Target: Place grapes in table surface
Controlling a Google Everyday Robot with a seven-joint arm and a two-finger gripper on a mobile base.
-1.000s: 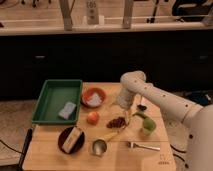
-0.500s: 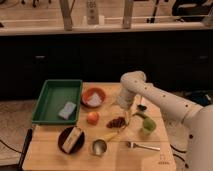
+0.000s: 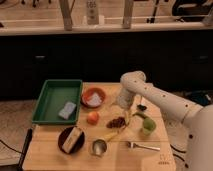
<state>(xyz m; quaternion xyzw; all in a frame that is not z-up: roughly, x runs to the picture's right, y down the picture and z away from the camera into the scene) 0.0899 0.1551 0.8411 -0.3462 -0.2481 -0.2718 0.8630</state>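
Currently, grapes (image 3: 116,122): lying on tabletop (image 3: 150,161), between orange fruit (image 3: 93,117) and green cup (image 3: 147,128).
tool (image 3: 126,108): hovering just above-right of grapes; grip state: cannot tell.

Single cam: high off table surface (image 3: 50,155) near edge, facing 12 o'clock, tilted down, mid-range, whole top in frame. Gripper (image 3: 125,107) at 1 o'clock of grapes (image 3: 117,122).

site: office-like lab | cues: glass partition (image 3: 45,12), office chairs (image 3: 192,7) behind | end effector (image 3: 126,110): over table surface (image 3: 50,150), near grapes (image 3: 116,122)
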